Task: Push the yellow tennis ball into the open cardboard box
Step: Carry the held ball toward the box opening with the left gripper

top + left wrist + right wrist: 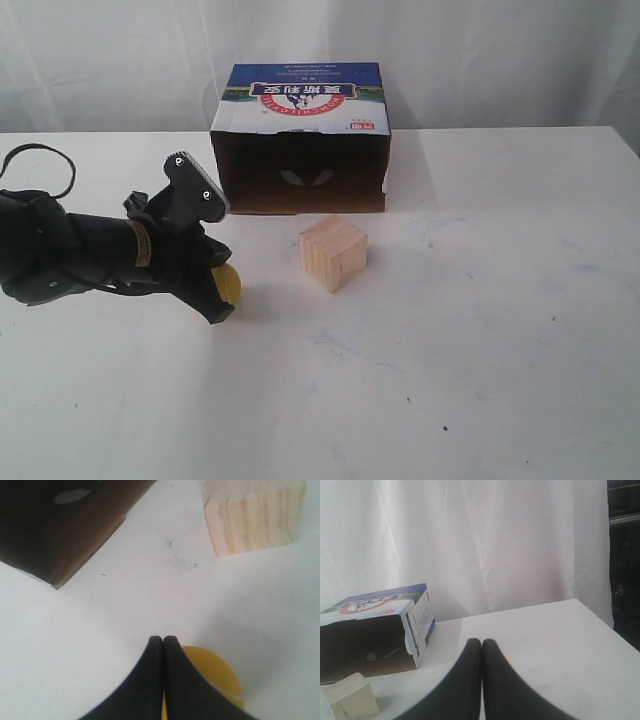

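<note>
The yellow tennis ball (229,283) rests on the white table, half hidden behind my left gripper (220,310). That gripper is shut with nothing between its fingers, and its tips hang just above the table beside the ball. In the left wrist view the shut left gripper (163,640) covers part of the ball (216,672). The open cardboard box (300,160) lies on its side at the back, its dark opening facing the front. Its corner (75,535) is ahead of the fingers. My right gripper (481,643) is shut and empty, above the table's right side, far from the ball.
A pale wooden cube (333,253) stands in front of the box's opening, right of the ball; it also shows as the cube (255,512) and the cube (350,699). The box (375,630) sits at the table's back, before a white curtain (480,50).
</note>
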Controlling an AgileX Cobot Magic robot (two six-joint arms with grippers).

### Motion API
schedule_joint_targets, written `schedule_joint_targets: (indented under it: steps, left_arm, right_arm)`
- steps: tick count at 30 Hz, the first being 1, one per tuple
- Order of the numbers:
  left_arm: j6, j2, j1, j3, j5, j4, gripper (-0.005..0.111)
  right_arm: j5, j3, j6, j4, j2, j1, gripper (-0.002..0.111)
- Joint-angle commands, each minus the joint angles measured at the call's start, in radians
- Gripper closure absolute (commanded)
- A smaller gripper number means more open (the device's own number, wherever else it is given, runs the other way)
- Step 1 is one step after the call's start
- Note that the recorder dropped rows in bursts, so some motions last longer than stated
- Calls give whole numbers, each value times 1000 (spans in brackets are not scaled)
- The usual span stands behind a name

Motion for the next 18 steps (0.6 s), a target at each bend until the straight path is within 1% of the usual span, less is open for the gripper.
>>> schedule_joint_targets:
  steps: [1, 13, 18]
  left_arm:
    - [-13, -6, -4, 6, 98, 18, 107]
    - [20, -99, -4, 5, 116, 44, 107]
    - [27, -149, -4, 5, 148, 61, 107]
  right_arm:
    - [-6, 1, 3, 1, -5, 0, 108]
    - [-6, 1, 3, 1, -5, 0, 108]
    - [-6, 1, 3, 1, -5, 0, 108]
